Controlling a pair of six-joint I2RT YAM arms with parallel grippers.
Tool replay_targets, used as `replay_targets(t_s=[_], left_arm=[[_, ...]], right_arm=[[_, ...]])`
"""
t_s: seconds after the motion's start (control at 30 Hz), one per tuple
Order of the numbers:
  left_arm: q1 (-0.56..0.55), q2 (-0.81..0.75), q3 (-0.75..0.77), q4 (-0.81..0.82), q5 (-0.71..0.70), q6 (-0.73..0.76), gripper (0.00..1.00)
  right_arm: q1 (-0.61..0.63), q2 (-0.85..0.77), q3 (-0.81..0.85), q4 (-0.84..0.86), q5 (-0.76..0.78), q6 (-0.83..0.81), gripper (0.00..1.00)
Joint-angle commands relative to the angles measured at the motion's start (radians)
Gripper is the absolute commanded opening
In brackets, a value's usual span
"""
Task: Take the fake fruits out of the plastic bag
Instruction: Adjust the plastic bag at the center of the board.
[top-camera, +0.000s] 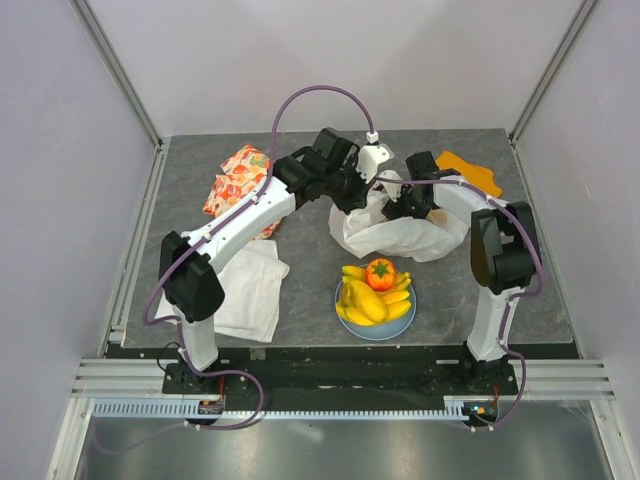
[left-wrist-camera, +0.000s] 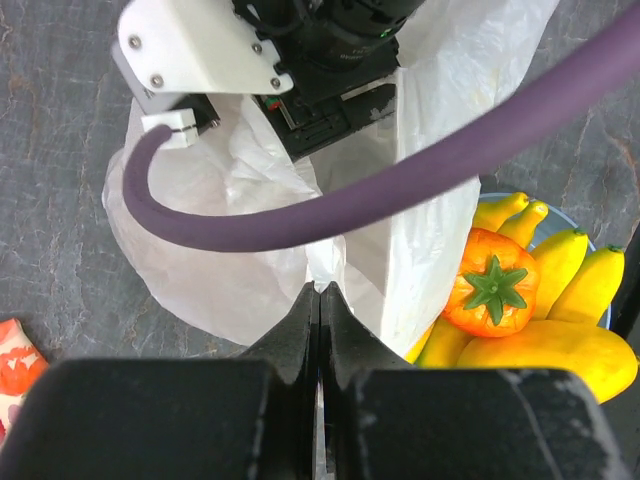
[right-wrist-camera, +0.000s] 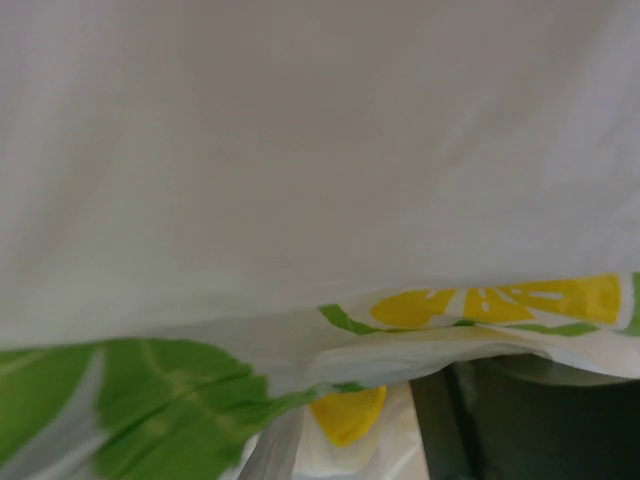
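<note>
The white plastic bag (top-camera: 405, 238) lies crumpled mid-table, behind the light-blue plate (top-camera: 345, 312). On the plate sit several yellow bananas (top-camera: 372, 303) and a red-orange fruit with a green top (top-camera: 380, 273). My left gripper (top-camera: 353, 204) is shut on a fold of the bag's near edge (left-wrist-camera: 320, 290) and holds it up. The bag (left-wrist-camera: 210, 240), the orange fruit (left-wrist-camera: 492, 284) and the bananas (left-wrist-camera: 560, 345) show in the left wrist view. My right gripper (top-camera: 398, 208) is sunk in the bag's mouth, fingers hidden. The right wrist view shows mostly white bag film (right-wrist-camera: 300, 150) with green and yellow print.
An orange floral cloth (top-camera: 238, 178) lies at the back left, its corner in the left wrist view (left-wrist-camera: 15, 365). A flat white cloth (top-camera: 250, 290) lies by the left arm. A flat orange piece (top-camera: 470, 170) lies at the back right. The right arm's purple cable (left-wrist-camera: 400, 190) crosses above the bag.
</note>
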Motion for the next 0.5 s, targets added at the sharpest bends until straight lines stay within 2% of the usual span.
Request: replay_targets(t_s=[0.0, 0.13, 0.17, 0.2, 0.23, 0.27, 0.4, 0.47], left_arm=[[-0.004, -0.018, 0.033, 0.009, 0.0, 0.015, 0.02], [-0.003, -0.017, 0.034, 0.013, -0.015, 0.015, 0.02], [-0.003, -0.017, 0.034, 0.013, -0.017, 0.015, 0.02], [-0.003, -0.017, 0.033, 0.013, -0.022, 0.015, 0.02], [-0.003, -0.014, 0.034, 0.015, -0.031, 0.015, 0.01], [-0.003, -0.012, 0.034, 0.013, -0.034, 0.012, 0.02], [-0.003, -0.011, 0.034, 0.02, -0.051, 0.007, 0.02], [-0.003, -0.009, 0.031, 0.026, -0.074, 0.007, 0.02]], right_arm=[[0.006, 0.031, 0.02, -0.012, 0.036, -0.004, 0.7], [0.006, 0.031, -0.003, 0.016, 0.09, 0.013, 0.74], [0.006, 0.028, -0.008, 0.021, 0.087, 0.013, 0.69], [0.004, 0.022, -0.008, 0.013, 0.063, 0.01, 0.6], [0.004, -0.001, -0.002, 0.008, 0.052, 0.013, 0.43], [0.006, -0.018, 0.005, -0.001, 0.041, 0.018, 0.41], [-0.012, -0.14, 0.092, -0.085, -0.08, 0.057, 0.4], [-0.031, -0.211, 0.135, -0.163, -0.193, 0.07, 0.4]])
